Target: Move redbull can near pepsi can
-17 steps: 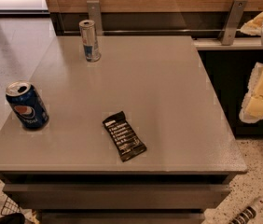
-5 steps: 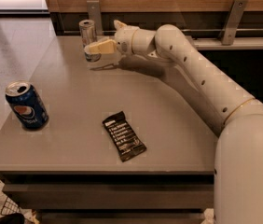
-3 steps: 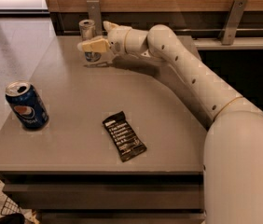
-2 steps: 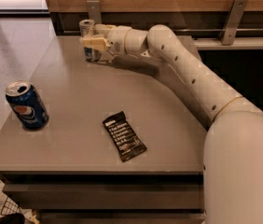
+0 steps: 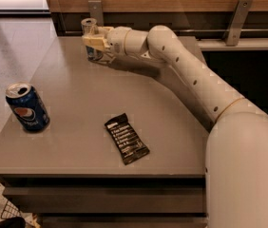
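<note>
The redbull can [image 5: 89, 26] stands upright at the far left corner of the grey table [image 5: 77, 94]. Only its silver top and a bit of its lower body show. My gripper [image 5: 95, 42] is at the can, covering its middle, with the white arm [image 5: 181, 65] reaching in from the right. The pepsi can [image 5: 27, 107], dark blue with a round logo and an open silver top, stands upright near the table's left edge, well in front of the redbull can.
A black snack bar [image 5: 126, 138] lies flat near the table's front middle. A wooden wall with metal brackets [image 5: 236, 18] runs along the back. The table's left edge drops to a pale floor [image 5: 5, 46].
My gripper has moved left from the table's right side until it sits over the redbull can's middle. The pepsi can and snack bar have not moved.
</note>
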{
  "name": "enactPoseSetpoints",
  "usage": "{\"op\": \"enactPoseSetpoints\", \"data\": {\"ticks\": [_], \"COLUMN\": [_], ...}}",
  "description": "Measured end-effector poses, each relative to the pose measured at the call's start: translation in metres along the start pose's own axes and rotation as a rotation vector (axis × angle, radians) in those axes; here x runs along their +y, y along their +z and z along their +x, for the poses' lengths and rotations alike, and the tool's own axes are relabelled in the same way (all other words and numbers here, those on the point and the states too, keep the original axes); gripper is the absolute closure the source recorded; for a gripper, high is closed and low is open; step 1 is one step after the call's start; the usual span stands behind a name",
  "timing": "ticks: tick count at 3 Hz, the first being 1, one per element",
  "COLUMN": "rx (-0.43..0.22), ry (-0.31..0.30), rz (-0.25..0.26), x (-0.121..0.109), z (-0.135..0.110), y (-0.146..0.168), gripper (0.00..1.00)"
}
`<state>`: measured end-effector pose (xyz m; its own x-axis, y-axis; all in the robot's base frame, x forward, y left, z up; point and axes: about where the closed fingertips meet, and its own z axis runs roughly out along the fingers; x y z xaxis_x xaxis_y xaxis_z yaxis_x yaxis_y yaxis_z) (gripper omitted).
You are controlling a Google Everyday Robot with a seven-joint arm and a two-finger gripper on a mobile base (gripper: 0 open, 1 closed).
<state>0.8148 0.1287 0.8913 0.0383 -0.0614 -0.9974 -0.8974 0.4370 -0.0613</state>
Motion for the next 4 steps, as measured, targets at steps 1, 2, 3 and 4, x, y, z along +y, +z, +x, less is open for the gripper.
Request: {"op": "enactPoseSetpoints", "data": {"ticks": [1,2,3,4], "rx": [0.000,0.002,-0.015,-0.040], "ry": [0.000,0.011,0.022,0.015], "rz": [-0.003,-0.013,-0.020,-0.020], "x": [0.002,0.005,0.018,0.042], "z": [0.000,-0.006,-0.028,-0.054], "y": [0.002,-0.003,-0.025,-0.054], "gripper": [1.00,1.00,1.00,1.00]}}
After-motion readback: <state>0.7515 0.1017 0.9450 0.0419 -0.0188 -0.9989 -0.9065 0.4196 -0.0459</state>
